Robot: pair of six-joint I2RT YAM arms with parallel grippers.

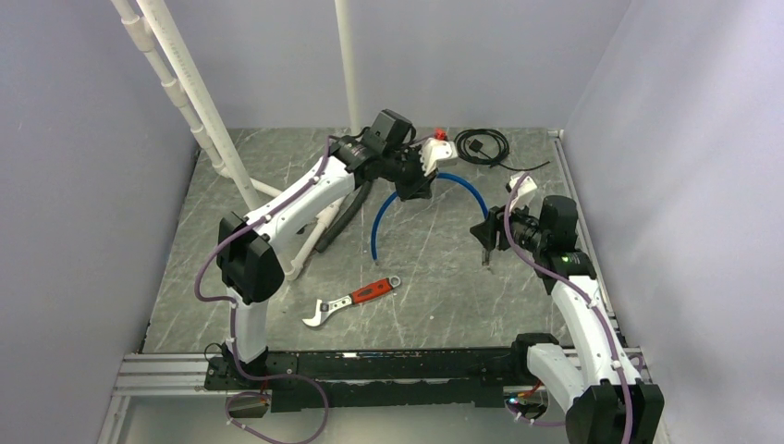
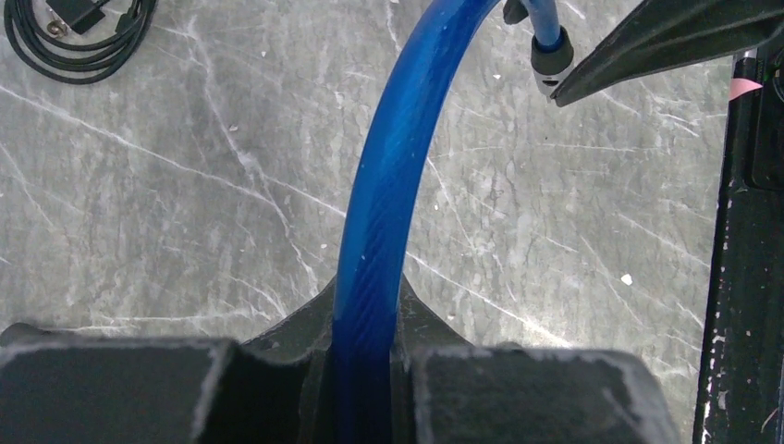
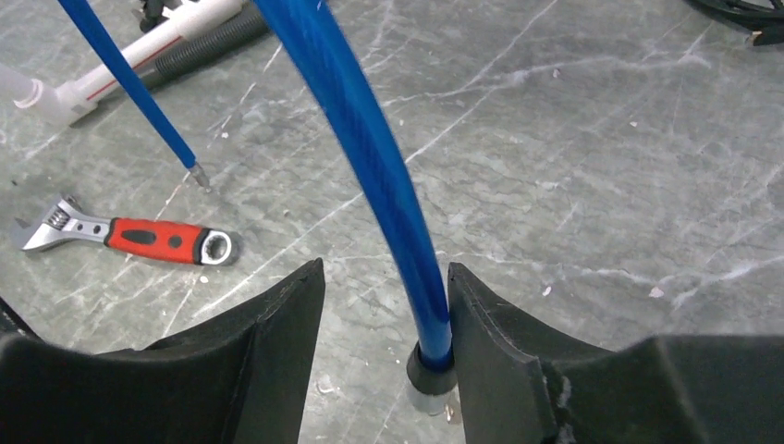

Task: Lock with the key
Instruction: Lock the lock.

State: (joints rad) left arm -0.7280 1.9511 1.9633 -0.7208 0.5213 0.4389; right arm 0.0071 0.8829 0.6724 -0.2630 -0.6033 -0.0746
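Your left wrist view cut the blue cable (image 2: 374,231) at top and bottom edges; overhead, the red object (image 1: 441,133) was too small for you to identify.

The blue cable (image 2: 379,185) is arching over the back middle of the table (image 1: 434,305), barring a straight pass there. At the left, white pipes (image 1: 189,83) and a black hose (image 1: 344,220) are crowding the side — a fence. A coiled cord (image 1: 483,146) is occupying the back right corner. Right of the wrench (image 1: 353,297), bare marble is giving room.
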